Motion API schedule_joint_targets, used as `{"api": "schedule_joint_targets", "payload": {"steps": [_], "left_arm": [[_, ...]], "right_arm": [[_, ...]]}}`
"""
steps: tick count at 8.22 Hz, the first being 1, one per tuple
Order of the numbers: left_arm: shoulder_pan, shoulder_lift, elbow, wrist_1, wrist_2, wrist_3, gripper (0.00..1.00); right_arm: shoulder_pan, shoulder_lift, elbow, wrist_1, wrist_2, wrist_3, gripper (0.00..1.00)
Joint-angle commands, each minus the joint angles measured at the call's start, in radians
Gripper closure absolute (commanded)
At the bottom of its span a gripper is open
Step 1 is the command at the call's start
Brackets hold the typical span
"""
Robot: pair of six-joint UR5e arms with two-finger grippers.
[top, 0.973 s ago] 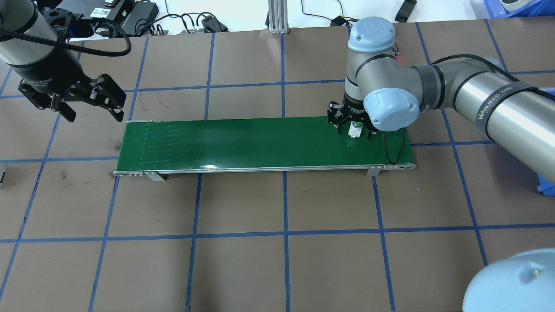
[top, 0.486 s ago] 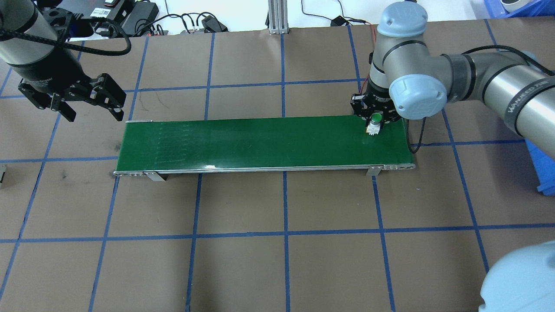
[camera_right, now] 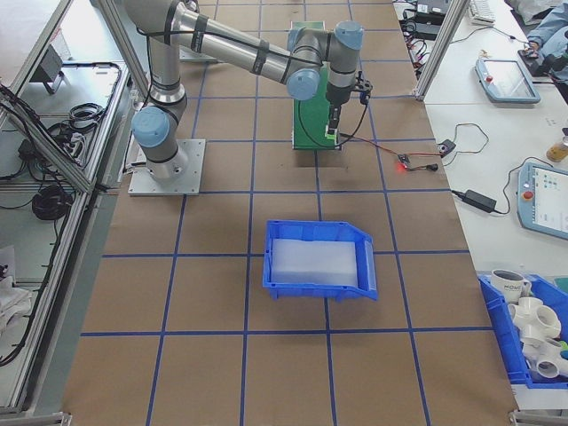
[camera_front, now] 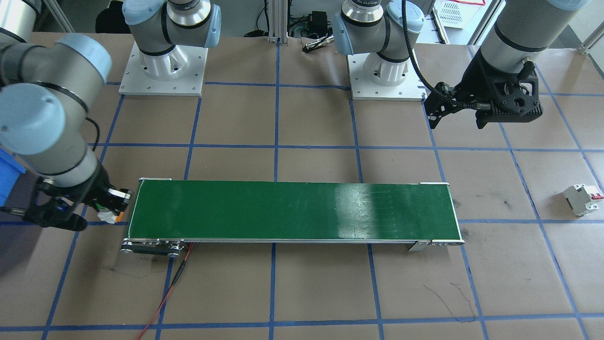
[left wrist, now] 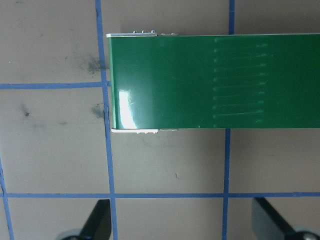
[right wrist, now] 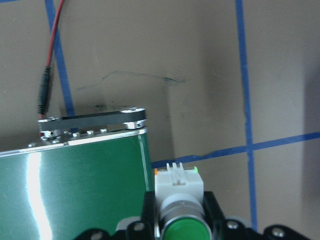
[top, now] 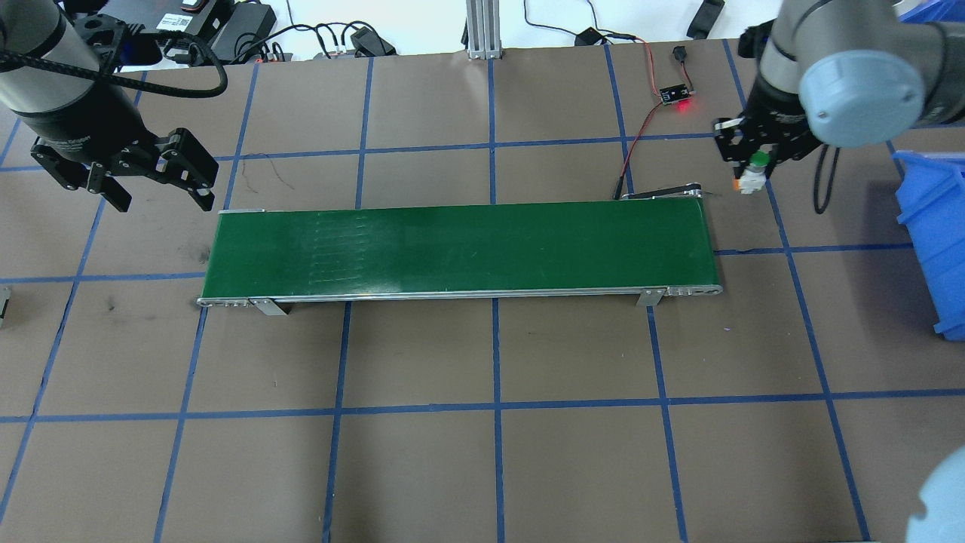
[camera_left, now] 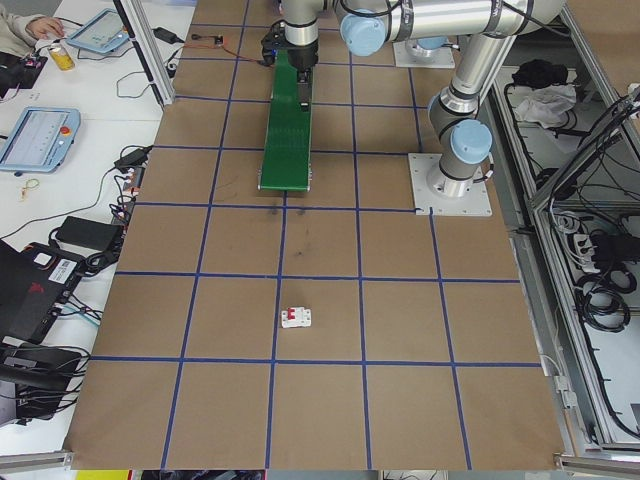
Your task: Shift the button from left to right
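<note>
The button (top: 751, 179), a green cap on a white body, hangs between the fingers of my right gripper (top: 752, 170), which is shut on it. It is in the air just past the far right corner of the green conveyor belt (top: 460, 249). In the right wrist view the button (right wrist: 180, 192) sits between the black fingers (right wrist: 148, 212), with the belt's end (right wrist: 75, 190) to its left. In the front-facing view the button (camera_front: 107, 215) shows beside the belt's end. My left gripper (top: 162, 197) hovers open and empty off the belt's left end; its fingers (left wrist: 97, 222) frame bare table.
A blue bin (top: 931, 226) stands at the right edge. A small board with a red light (top: 676, 94) and its red wire lie behind the belt's right end. A white circuit breaker (camera_front: 583, 198) lies on the table beyond the belt's left end.
My right gripper has carried the button off the belt's right end, moving right and toward the far side. The left arm has not moved.
</note>
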Motion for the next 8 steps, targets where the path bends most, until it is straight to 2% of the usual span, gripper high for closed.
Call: {"api": "schedule_joint_targets", "payload": {"steps": [1,3,5,6,8], "left_arm": [[0.000,0.000,-0.001,0.000,0.001,0.001,0.00],[0.000,0.000,-0.001,0.000,0.001,0.001,0.00],[0.000,0.000,-0.001,0.000,0.001,0.001,0.00],[0.000,0.000,-0.001,0.000,0.001,0.001,0.00],[0.000,0.000,-0.002,0.006,0.003,0.001,0.00]], "right_arm": [[-0.224,-0.051,-0.014,0.032,-0.005,-0.375,1.00],[-0.400,-0.075,-0.017,0.036,0.012,-0.631,1.00],[-0.532,-0.066,-0.016,0.027,0.015,-0.820,1.00],[-0.598,-0.057,-0.016,0.015,0.054,-0.909,1.00],[-0.696,0.036,-0.017,-0.112,0.099,-1.101,1.00]]}}
